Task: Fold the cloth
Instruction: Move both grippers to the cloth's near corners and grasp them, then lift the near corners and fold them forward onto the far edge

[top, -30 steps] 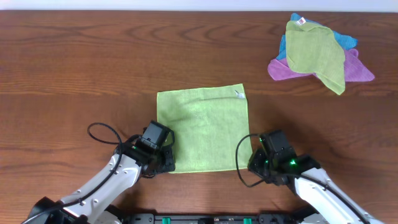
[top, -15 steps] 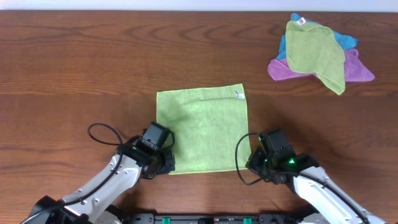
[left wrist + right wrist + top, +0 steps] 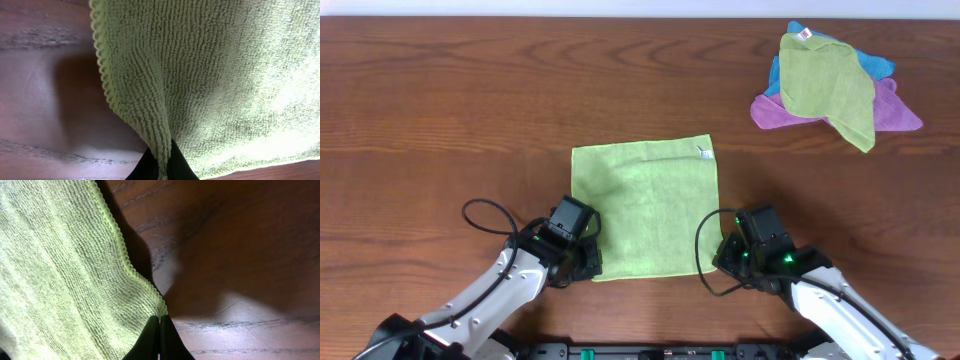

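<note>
Left end effector (image 3: 586, 264) clamped shut on near-left corner of the cloth (image 3: 645, 205); wrist view shows the hem bunched into a ridge running down between the dark fingertips (image 3: 180, 169). Right end effector (image 3: 724, 258) also closed, pinching the near-right corner, fingers pressed together. Table (image 3: 440, 120) dark wood, carries everything. Cloth lime-green, mostly flat and square, centre-near, spanning between both end effectors. Pile of cloths (image 3: 830, 85) far right, well apart: olive-green on top, purple and blue underneath. Small tag (image 3: 703, 152) at cloth's far-right corner.
</note>
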### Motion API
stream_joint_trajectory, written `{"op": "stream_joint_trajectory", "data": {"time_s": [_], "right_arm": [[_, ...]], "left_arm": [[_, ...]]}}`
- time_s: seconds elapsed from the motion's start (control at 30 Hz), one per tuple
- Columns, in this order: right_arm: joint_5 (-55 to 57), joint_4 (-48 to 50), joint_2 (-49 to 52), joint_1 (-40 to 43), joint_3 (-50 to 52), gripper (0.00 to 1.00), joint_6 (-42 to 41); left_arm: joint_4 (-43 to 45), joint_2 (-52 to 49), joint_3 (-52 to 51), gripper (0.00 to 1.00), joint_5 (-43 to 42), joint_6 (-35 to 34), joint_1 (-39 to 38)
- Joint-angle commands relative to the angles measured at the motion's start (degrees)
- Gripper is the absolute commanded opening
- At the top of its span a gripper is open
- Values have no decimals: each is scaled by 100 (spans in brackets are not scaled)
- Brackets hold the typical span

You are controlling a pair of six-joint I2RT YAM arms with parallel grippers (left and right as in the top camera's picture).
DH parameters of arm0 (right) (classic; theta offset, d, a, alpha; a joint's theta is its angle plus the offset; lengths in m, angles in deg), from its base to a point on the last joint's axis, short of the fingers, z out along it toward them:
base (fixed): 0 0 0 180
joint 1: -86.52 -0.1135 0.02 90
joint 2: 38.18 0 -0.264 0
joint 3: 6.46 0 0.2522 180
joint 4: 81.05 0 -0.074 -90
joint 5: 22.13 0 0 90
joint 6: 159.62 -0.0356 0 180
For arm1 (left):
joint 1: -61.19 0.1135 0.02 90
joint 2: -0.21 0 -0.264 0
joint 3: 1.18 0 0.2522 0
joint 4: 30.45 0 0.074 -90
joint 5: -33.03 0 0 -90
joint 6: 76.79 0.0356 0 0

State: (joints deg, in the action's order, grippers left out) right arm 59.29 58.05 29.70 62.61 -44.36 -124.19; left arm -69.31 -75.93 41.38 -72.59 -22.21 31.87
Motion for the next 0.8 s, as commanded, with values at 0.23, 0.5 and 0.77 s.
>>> {"op": "stream_joint_trajectory", "data": {"time_s": [0.23,0.5,0.77], "right_arm": [[278,-212,22,-57,-546,2,481],[387,-109,24,-57,-656,2,590],[428,131,24,-55,-789,2,844]], "left_arm": [[-310,-144,315,6,-50,-131,66],[-315,-144,826,6,87,-144,92],[-361,-146,1147,6,166,-116,378]]}}
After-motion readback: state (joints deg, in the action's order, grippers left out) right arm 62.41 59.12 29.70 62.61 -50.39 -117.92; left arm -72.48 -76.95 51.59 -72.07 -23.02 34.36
